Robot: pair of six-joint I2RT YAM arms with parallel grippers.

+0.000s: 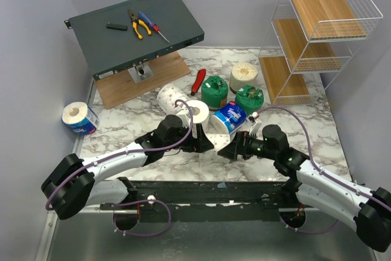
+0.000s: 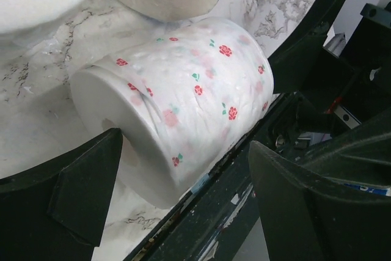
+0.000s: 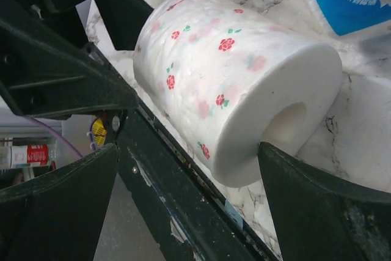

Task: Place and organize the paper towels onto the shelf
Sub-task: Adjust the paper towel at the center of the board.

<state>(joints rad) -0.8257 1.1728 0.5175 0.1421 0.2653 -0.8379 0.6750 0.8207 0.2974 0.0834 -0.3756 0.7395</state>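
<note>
A white paper towel roll with pink flower specks (image 2: 183, 84) (image 3: 232, 71) lies on its side at the table's front edge, between my two grippers; in the top view it (image 1: 215, 135) is mostly hidden. My left gripper (image 2: 183, 145) (image 1: 204, 142) is open, with one finger (image 2: 67, 194) beside the roll's end face. My right gripper (image 3: 188, 150) (image 1: 228, 149) is open too, with one fingertip (image 3: 287, 169) at the core hole. Behind are two more speckled rolls (image 1: 166, 97) (image 1: 197, 113), a blue-wrapped roll (image 1: 230, 117), two green-wrapped ones (image 1: 215, 91) (image 1: 249, 99) and a cream one (image 1: 244, 76). The white wire shelf (image 1: 305, 35) stands at the back right.
Another blue-wrapped roll (image 1: 80, 118) sits at the far left. A red-handled tool (image 1: 198, 80) lies beside the green rolls. A dark grey metal box (image 1: 137, 29) bearing tools rests tilted on a wooden board (image 1: 122, 87) at the back left. The black front rail (image 2: 244, 200) runs just below the roll.
</note>
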